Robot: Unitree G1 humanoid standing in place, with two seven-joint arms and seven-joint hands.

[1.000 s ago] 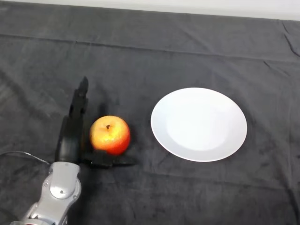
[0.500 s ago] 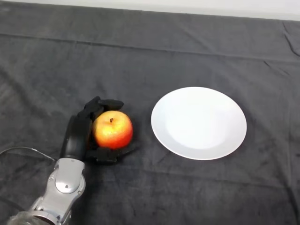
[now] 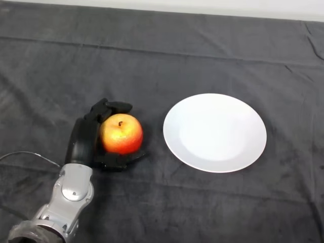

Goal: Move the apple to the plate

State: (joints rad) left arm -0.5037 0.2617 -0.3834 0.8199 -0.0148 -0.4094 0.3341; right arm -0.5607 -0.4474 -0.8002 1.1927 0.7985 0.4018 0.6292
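**Apple held in the hand, plate bare at three o'clock**

The apple [image 3: 121, 134] sits on the dark cloth [image 3: 162, 55] that covers the counter, left of centre in the head view; it is red and orange with a yellow patch near the top, and its short stem points up; it lies well short of the plate [image 3: 214, 132], which is at three o'clock from it, with a strip of cloth showing between the two.

The left hand [image 3: 84, 142] is at nine o'clock from the apple, its black palm against the fruit's left side; the fingers [image 3: 112, 107] curl over the far side of the apple, at about twelve o'clock on it, and the thumb [image 3: 121, 161] wraps under the near side, at about six o'clock; so the hand is closed round the apple on three sides, leaving only the side toward the plate uncovered; whether the apple is lifted off the cloth or still resting on it cannot be told from this view.

The silver-grey arm [image 3: 71, 195] runs from the wrist down toward seven o'clock and leaves the view at the lower left corner.

The plate is white, round and shallow, lying flat on the cloth right of centre; nothing is on it; the cloth shows soft creases, the clearest ones running across the far part at twelve o'clock and near the right edge; a pale strip [image 3: 202, 7] lies beyond the cloth's far edge.
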